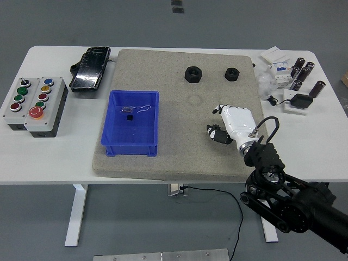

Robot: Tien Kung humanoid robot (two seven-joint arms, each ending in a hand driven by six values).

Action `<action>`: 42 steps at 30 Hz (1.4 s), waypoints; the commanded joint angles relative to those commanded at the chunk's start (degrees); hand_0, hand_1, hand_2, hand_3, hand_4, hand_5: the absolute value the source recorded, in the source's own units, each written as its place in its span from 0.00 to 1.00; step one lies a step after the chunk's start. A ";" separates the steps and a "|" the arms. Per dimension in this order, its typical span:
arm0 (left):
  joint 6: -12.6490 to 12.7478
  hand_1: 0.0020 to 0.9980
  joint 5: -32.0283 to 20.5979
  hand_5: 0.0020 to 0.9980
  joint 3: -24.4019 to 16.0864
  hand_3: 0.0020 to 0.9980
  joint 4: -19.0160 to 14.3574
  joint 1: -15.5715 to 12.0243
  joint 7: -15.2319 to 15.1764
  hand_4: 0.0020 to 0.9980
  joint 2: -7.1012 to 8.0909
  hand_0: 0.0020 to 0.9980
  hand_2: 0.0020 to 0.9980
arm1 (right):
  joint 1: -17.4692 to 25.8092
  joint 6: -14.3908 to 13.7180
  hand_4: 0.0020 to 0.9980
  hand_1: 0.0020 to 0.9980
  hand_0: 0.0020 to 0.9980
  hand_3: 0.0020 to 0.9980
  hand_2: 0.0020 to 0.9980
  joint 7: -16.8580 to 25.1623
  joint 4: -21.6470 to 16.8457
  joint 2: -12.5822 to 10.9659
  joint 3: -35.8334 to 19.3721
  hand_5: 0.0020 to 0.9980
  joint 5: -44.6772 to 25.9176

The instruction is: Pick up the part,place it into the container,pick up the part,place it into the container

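The right hand (231, 124), white-shelled with black fingers, rests palm-down on the grey felt mat (174, 157) at 4 o'clock from the mat's centre. Its fingers are loosely curled and it holds nothing. Two black hexagonal nut-shaped parts sit at the mat's 12 o'clock edge: left part (193, 74) and right part (232, 74), well apart from the hand. The blue rectangular plastic container (114, 142) stands at 9 o'clock, near the mat's left edge.

One high head view, seemingly angled down over table (163, 163)
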State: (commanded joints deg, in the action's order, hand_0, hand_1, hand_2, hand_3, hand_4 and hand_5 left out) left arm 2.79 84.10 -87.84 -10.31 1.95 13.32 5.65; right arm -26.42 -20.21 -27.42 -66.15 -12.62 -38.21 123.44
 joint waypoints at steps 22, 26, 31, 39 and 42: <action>0.01 0.64 -0.22 0.35 0.18 0.60 0.00 0.09 -0.03 0.70 -0.09 0.67 0.55 | -0.75 -1.73 0.57 0.52 0.46 0.68 0.55 1.12 3.22 0.68 2.87 0.36 -3.43; 0.00 0.64 -0.26 0.35 0.21 0.60 0.00 0.07 -0.04 0.70 -0.08 0.67 0.55 | -0.89 -1.75 0.57 0.52 0.46 0.68 0.55 1.12 3.27 0.83 3.35 0.36 -3.51; -0.02 0.64 -0.31 0.35 0.27 0.60 0.00 0.16 -0.10 0.70 -0.12 0.67 0.55 | -1.05 -1.93 0.57 0.51 0.46 0.68 0.54 1.24 3.43 1.06 3.94 0.36 -3.87; -0.02 0.64 -0.37 0.35 0.33 0.60 0.00 0.11 -0.11 0.70 -0.05 0.67 0.55 | -1.06 -2.46 0.54 0.51 0.46 0.68 0.53 1.49 3.71 1.07 4.40 0.33 -4.34; -0.02 0.64 -0.39 0.35 0.34 0.60 0.00 0.08 -0.12 0.69 -0.04 0.67 0.55 | -1.05 -2.79 0.45 0.53 0.45 0.68 0.52 1.55 3.79 1.04 4.53 0.16 -4.27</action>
State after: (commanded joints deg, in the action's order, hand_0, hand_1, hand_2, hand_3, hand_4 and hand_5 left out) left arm 2.77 83.71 -87.50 -10.31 2.03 13.20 5.61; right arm -27.47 -23.00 -25.86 -62.36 -11.58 -33.69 119.17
